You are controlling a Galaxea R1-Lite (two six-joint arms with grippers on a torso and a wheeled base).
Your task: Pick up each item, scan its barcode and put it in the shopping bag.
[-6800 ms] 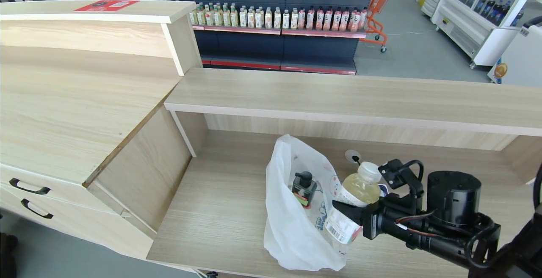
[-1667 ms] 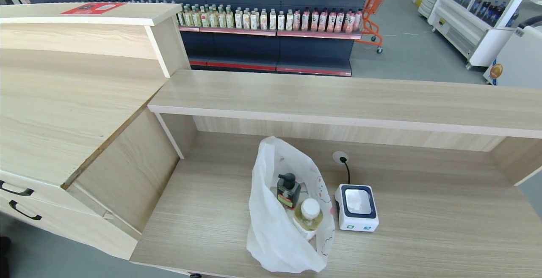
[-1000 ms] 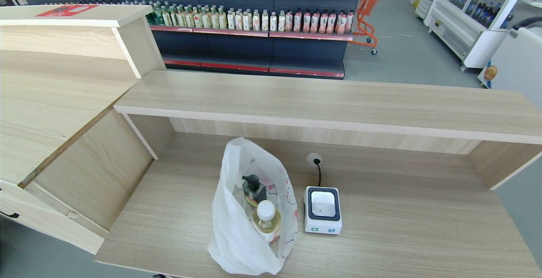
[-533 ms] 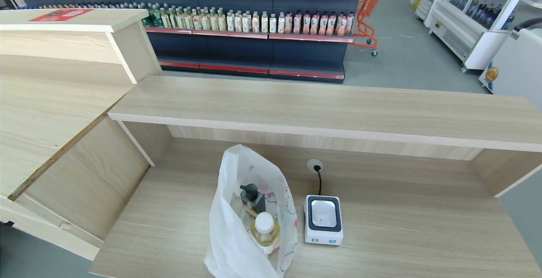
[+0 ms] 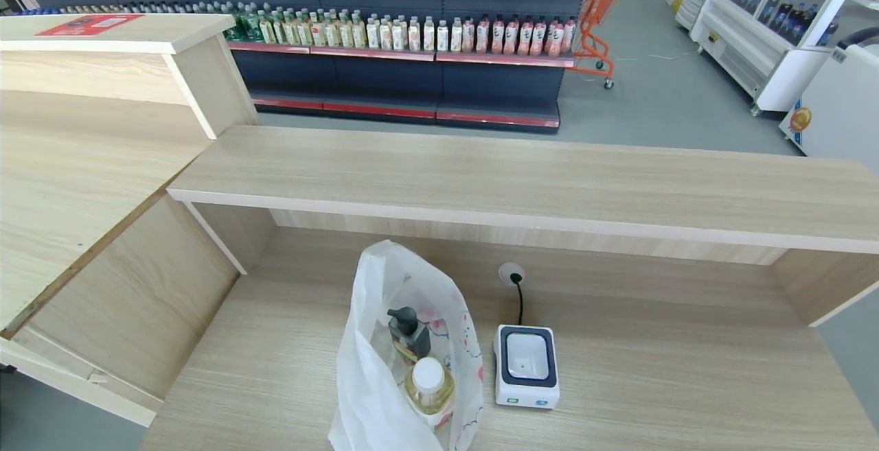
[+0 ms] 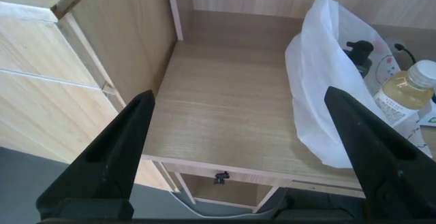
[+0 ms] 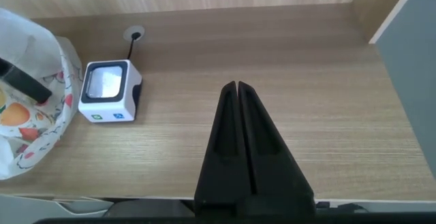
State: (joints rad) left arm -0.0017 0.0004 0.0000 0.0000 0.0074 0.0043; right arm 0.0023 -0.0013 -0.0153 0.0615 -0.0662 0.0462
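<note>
Shopping bag (image 5: 367, 368) is being seen upright on the worktop (image 5: 687, 382), just beside the scanner (image 5: 526, 366), with a drink bottle (image 5: 429, 388) and a dark pump bottle (image 5: 409, 333) inside; bagging is being judged finished. Left gripper (image 6: 238, 94) jaws are being held spread, right gripper (image 7: 236, 88) jaws pressed together, both empty.

the right end effector (image 7: 236, 88) hovers over the wooden table (image 7: 327, 67), its two dark fingers (image 7: 226, 139) pressed together. well apart from it, a white scanner (image 7: 109, 91) sits just beside the shopping bag (image 7: 30, 30), its black cable (image 7: 130, 41) leading to a grommet (image 7: 135, 33) at the far wall.
</note>
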